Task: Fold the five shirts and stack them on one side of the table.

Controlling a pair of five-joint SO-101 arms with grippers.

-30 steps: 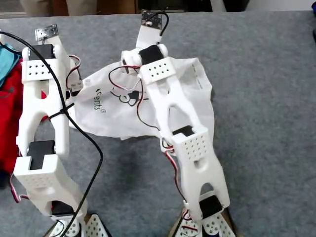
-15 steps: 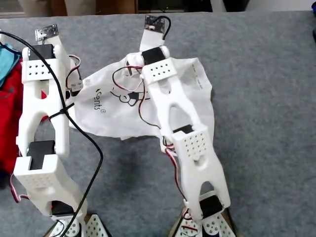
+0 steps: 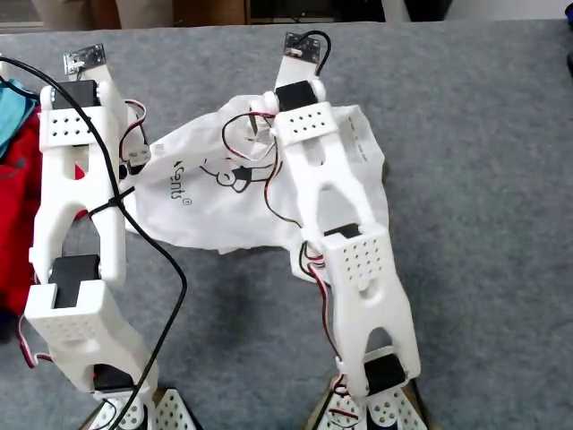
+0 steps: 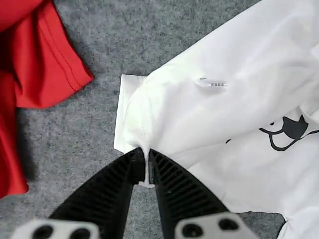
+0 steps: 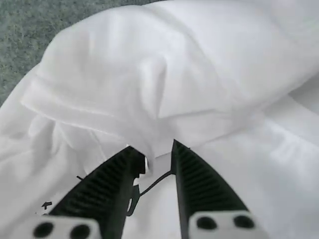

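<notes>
1. My left gripper [image 4: 144, 163]: fingers pressed together, pinching the sleeve hem of the white shirt [image 4: 224, 114]
2. My right gripper [image 5: 158, 158]: closing on a raised fold near the white shirt's far edge
3. White shirt: crumpled on the grey table [image 3: 474, 179], under my right arm
4. Red shirt [image 4: 40, 59]: left of the white shirt's sleeve, not touching
5. Teal shirt [image 3: 9, 107]: farther left of the white shirt

Grey felt-topped table [image 3: 483, 179]; white shirt [image 3: 224, 193] w/ black print lies crumpled on it, sleeve hem nipped between left gripper [image 4: 146, 158] fingers, a fold between closing right gripper [image 5: 155, 152] fingers; red shirt [image 4: 35, 64] flat near left fingertips, not touching; teal cloth [image 3: 11, 103] beyond that.
</notes>
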